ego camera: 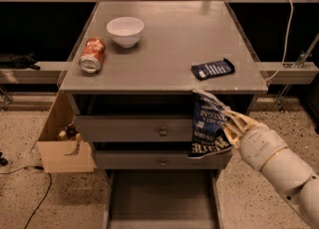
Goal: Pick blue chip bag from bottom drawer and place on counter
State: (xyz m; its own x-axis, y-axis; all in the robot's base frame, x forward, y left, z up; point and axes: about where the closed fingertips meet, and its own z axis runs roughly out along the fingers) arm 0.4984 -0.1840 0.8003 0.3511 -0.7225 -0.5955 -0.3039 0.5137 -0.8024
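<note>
Navy crinkled foil bag (208, 128), white-lettered, hangs pinched in the claw (230, 126), top just under the table (174, 39) front edge below the packet (213, 68); bare grey surface lies between packet and bowl (125, 30).

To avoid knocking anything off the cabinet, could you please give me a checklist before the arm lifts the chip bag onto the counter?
1. Bag in hand: the gripper is shut on the blue chip bag at its right edge. Ok.
2. Bag out of the bottom drawer: it hangs in front of the upper drawers. Ok.
3. Bag above the counter: its top only reaches the front edge. Not ok.
4. Path straight up: the small dark-blue packet lies near the edge just above the bag. Not ok.
5. Landing spot: bare surface mid-counter, right of the bowl and the can. Ok.
</note>
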